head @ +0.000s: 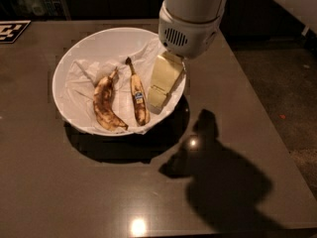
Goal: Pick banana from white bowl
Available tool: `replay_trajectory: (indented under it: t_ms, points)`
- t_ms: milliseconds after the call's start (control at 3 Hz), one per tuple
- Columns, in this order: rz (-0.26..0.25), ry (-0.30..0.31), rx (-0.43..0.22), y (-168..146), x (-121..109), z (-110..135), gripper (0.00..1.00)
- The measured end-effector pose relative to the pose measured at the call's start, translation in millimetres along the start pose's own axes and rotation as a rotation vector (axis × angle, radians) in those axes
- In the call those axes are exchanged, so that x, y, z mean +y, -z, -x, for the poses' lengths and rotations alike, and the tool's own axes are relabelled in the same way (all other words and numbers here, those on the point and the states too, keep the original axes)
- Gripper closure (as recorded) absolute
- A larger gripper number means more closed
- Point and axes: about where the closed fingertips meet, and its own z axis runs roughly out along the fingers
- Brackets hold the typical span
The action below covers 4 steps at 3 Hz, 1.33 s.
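The banana point(138, 93) is slim, nearly straight and yellow with brown patches and a small blue sticker. It lies in the white bowl point(84, 46), on crumpled white paper, right of centre. A shorter, curved, brown-blotched banana point(105, 105) lies to its left. My gripper point(157, 94) hangs from the white wrist housing point(189, 31) over the bowl's right side, just right of the banana. Its cream finger point(163, 78) points down toward the bowl's rim.
The bowl stands on a dark brown table point(99, 182). The table's right edge point(257, 103) borders a darker floor. A black-and-white marker tag point(11, 31) lies at the far left. The arm's shadow point(218, 182) falls on the table's front right.
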Motion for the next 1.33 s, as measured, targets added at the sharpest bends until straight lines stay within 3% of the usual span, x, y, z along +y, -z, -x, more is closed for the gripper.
replay_trajectory:
  t_ms: [333,667,1000,1333]
  points:
    - [-0.001,0.064,0.012,-1,13,8,0.00]
    - [-0.001,0.064,0.012,-1,13,8,0.00]
    - [0.025,0.049,0.001,-12,17,23,0.00]
    - [0.016,0.066,0.039,-23,31,44,0.00]
